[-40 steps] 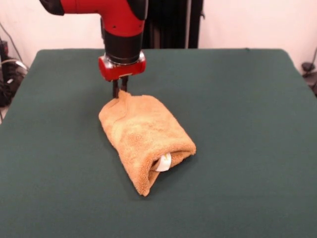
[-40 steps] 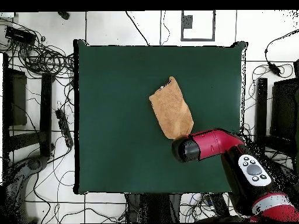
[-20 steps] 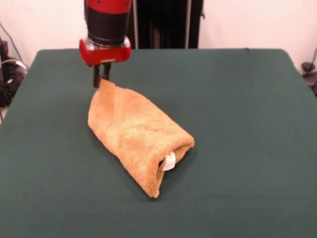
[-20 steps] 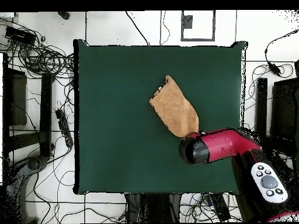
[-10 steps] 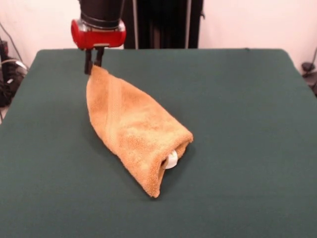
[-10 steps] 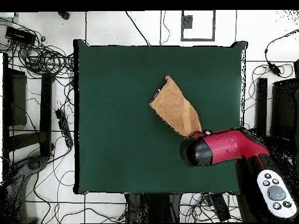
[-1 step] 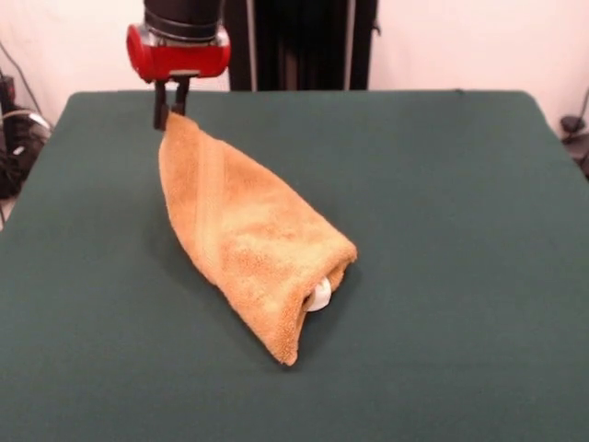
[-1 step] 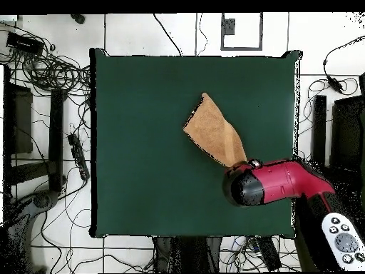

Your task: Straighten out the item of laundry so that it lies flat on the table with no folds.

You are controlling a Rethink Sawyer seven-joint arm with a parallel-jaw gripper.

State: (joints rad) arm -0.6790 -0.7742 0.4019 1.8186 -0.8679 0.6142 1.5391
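Gripper (image 7: pixel 171 112) up front pinches the towel (image 7: pixel 248 235) by one corner, fingers closed, the rest folded on the table (image 7: pixel 442 230), tag (image 7: pixel 318 296) peeking out. Overhead, towel (image 8: pixel 214 135) sits right of centre. You're mid-unfold; next, pull until the layers open.

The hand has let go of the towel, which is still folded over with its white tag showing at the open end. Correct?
Not quite. In the front view the hand is shut on the towel at its raised corner. The rest holds: folded over, white tag at the open end.
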